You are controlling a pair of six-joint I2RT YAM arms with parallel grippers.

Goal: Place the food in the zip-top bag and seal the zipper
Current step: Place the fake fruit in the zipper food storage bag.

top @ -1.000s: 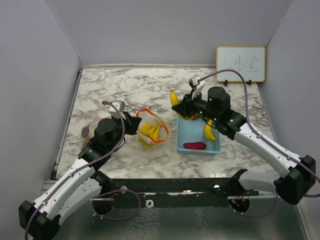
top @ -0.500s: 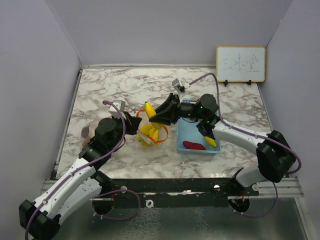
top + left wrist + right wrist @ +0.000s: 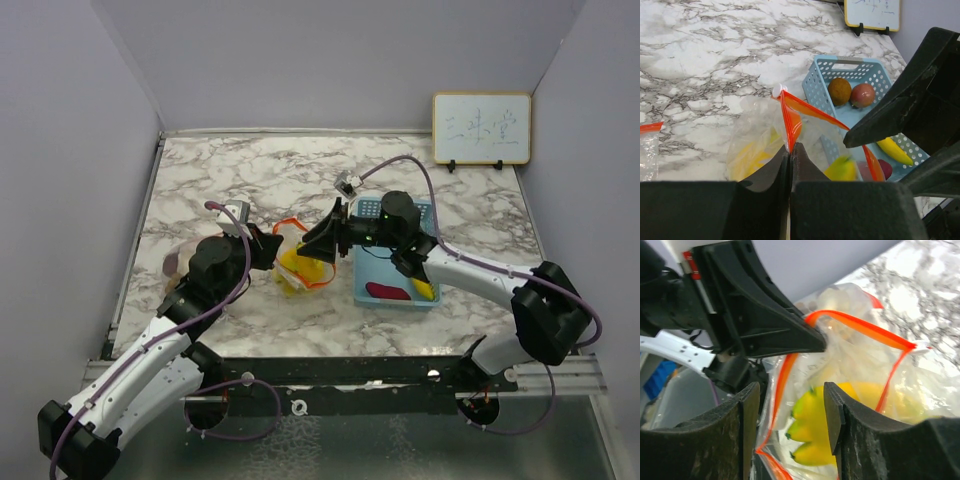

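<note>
Reaching leftward, right tool (image 3: 323, 240) gapes over zip-top bag (image 3: 301, 268) pinched by left tool (image 3: 272, 246).

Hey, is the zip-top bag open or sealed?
Open. Its orange zipper strips stand apart, the left end effector pinches one edge, and yellow bananas show through the mouth.

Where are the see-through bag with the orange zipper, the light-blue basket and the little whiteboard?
Clear zip-top bag with orange zipper (image 3: 752, 150): left wrist view, its clear side.
Light-blue plastic basket (image 3: 376, 270): top view, its bare floor.
Yellow-framed whiteboard (image 3: 482, 128): top view, its white face.
</note>
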